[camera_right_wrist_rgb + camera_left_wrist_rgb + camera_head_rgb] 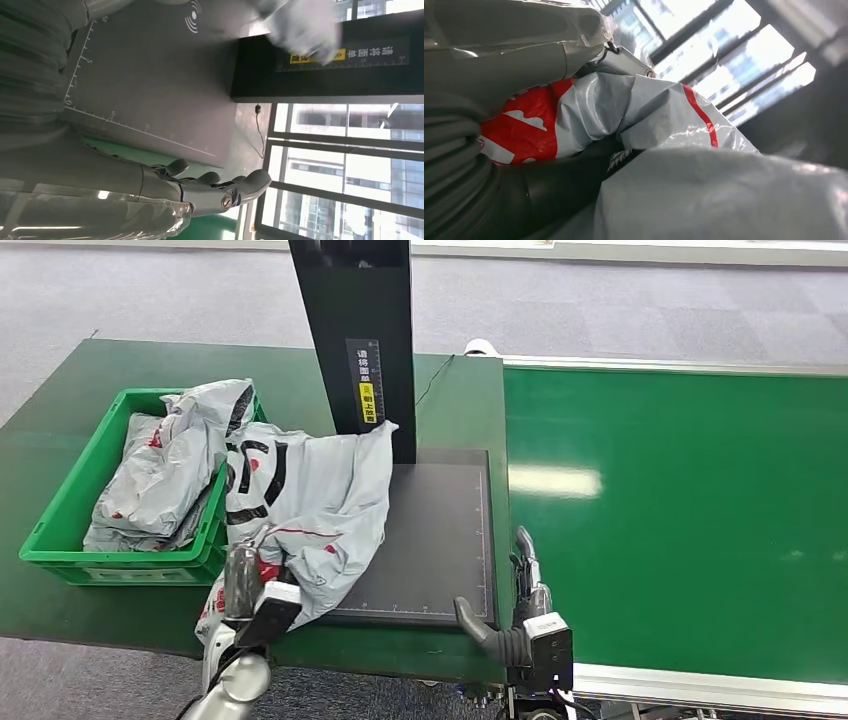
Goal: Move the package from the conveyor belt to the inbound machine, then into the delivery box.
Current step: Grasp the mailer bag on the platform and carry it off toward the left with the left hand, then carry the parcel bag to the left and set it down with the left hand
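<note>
Your left hand (pixel 243 580) grips the near end of the grey poly-mailer package (pixel 310 500), fingers closed into the crumpled plastic by its red print. The package sprawls over the left edge of the inbound machine's scan plate (pixel 440 530), partly draped onto the rim of the green delivery box (pixel 60 510), its far tip just in front of the machine's black column (pixel 355 330).

Your risks: the loose film could slip out of the pinch when you lift, or the trailing far end could snag on the column or catch on the box's rim, leaving the bag hanging half outside. The box already holds other mailers, so it may ride up on them.

Its long axis runs diagonally from your left hand up toward the column.

Your right hand (pixel 520 610) hangs empty by the plate's near right corner, fingers loosely spread.
</note>
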`<state>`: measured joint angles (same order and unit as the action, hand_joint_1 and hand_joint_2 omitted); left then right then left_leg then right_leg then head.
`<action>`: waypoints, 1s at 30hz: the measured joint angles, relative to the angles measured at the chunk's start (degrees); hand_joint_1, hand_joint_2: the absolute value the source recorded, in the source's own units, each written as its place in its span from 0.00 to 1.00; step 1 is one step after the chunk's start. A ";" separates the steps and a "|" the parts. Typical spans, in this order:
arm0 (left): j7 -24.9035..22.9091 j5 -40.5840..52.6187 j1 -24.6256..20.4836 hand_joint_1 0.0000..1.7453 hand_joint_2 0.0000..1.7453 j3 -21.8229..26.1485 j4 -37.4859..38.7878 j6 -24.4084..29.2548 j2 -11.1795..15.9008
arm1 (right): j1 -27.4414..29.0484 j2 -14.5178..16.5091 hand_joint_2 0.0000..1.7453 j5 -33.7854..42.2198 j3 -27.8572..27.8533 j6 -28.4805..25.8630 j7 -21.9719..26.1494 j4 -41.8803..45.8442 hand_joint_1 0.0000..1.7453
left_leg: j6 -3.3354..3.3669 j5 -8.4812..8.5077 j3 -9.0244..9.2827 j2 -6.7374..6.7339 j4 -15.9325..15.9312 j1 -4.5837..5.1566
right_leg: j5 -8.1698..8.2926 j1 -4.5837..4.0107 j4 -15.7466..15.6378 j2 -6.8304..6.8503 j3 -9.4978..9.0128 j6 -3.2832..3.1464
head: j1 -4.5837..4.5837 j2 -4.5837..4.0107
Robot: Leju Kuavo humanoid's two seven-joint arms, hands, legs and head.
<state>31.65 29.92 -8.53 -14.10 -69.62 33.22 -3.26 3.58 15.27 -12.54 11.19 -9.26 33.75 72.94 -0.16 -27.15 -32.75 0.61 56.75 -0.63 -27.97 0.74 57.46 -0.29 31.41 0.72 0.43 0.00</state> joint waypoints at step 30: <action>3.13 -21.02 -12.52 1.00 1.00 19.41 -15.76 -1.10 12.19 | -3.82 0.26 1.00 0.23 -1.86 1.66 1.11 -6.21 0.00 | -0.07 0.22 -0.08 0.05 0.00 -0.11 | 0.10 -0.10 0.03 0.10 0.13 -0.07 | -0.02 0.00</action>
<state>34.78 8.90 -21.05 5.31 -85.38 32.12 8.93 -0.24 15.53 -12.31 9.33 -7.60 34.87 66.72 -0.23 -26.93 -32.83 0.65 56.75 -0.73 -27.87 0.64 57.49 -0.19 31.54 0.65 0.40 0.00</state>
